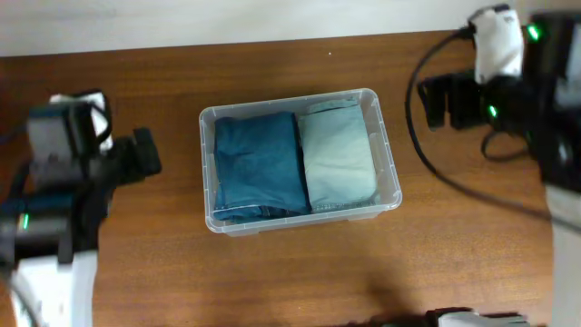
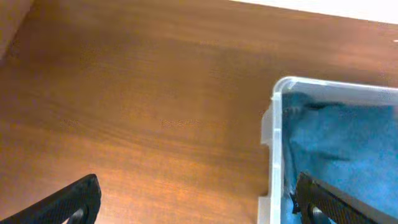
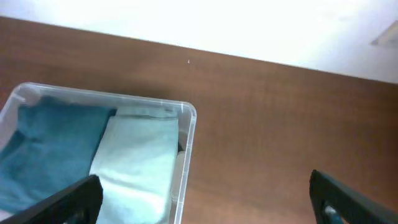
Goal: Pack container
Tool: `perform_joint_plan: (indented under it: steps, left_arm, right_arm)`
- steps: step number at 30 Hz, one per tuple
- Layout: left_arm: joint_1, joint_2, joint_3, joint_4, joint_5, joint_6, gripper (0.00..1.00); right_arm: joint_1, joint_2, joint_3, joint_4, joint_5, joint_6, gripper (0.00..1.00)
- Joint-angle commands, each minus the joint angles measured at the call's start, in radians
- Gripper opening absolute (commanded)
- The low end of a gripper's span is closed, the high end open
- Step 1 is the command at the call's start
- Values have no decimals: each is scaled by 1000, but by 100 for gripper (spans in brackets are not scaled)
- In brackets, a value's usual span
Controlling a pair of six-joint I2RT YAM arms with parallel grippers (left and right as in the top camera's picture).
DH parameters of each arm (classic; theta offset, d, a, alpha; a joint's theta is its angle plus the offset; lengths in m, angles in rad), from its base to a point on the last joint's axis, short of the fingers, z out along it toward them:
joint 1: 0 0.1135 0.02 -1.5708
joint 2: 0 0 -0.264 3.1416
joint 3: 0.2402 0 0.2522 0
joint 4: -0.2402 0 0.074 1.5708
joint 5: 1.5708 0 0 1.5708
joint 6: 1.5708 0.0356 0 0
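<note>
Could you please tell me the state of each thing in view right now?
container: upright, lidless, holding both cloths.
blue cloth: folded, inside the container.
pale green cloth: folded, inside, beside the blue cloth.
left gripper: open, empty.
right gripper: open, empty.

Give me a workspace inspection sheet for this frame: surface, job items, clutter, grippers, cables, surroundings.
Surface: brown wooden table, no spills or marks seen.
Job's things: clear container at mid-table, upright. Inside it, a dark blue folded cloth and a pale green folded cloth lie side by side.
Clutter: nothing seen.
Grippers: left gripper open and empty, beside the container's blue end. Right gripper open and empty, off the green end. Neither touches the container.
Cables: black cable loops over the table by the right arm, apart from the container.
Surroundings: pale surface beyond the table's far edge; nothing else seen.
</note>
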Motion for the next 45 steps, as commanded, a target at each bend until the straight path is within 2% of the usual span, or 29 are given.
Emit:
perform_joint_plan:
  steps: [1,4,5,7,10,14,16,20,25,29,30,33,36,38,40,43,45]
  left_arm:
    - [2,-214,-183,66,50,-8,99]
    - [2,-380,-327,125,51,-8,99]
    - [2,-450,-389,145,51,-10,99]
    - [2,-574,-497,157,68,-33,99]
    - [2,-727,-628,161,85,-114,99]
    - [2,-758,-649,47,84,-114,99]
    - [2,-758,-649,4,84,-114,99]
    - [2,-758,-648,-90,84,-114,99]
    - [2,-758,-649,-95,84,-114,100]
    - [2,-758,-649,-95,84,-114,99]
    - [2,-758,-649,-95,84,-114,99]
    - [2,-758,-649,-95,84,-114,99]
    - [2,-758,-649,-95,84,-114,99]
    - [2,-758,-649,-95,84,-114,99]
    - [2,-758,-649,-95,84,-114,99]
    - [2,-758,-649,-95,84,-114,99]
    - [2,-758,-649,-95,84,-114,99]
  right_arm:
    - [-3,-209,-277,111,37,27,98]
    - [-3,-434,-592,270,39,37,98]
    - [-3,-573,-772,348,52,37,98]
    - [-3,-735,-940,394,79,42,98]
    - [-3,-1003,-1157,391,100,40,99]
    - [-3,-1199,-1276,247,100,40,98]
    - [-3,-1229,-1295,180,100,40,98]
    - [-3,-1235,-1301,189,100,40,98]
    - [-3,-1241,-1303,186,99,40,98]
    - [-17,-1344,-1318,197,-63,63,98]
    - [-17,-1416,-1351,238,-55,59,98]
    - [-16,-1408,-1448,372,-44,58,98]
    - [-16,-1423,-1597,613,-20,59,98]
    - [-16,-1423,-1741,873,23,59,98]
    - [-16,-1423,-1823,1024,68,58,98]
    - [-16,-1423,-1916,1164,143,59,99]
    - [-16,-1423,-1968,1184,152,60,98]
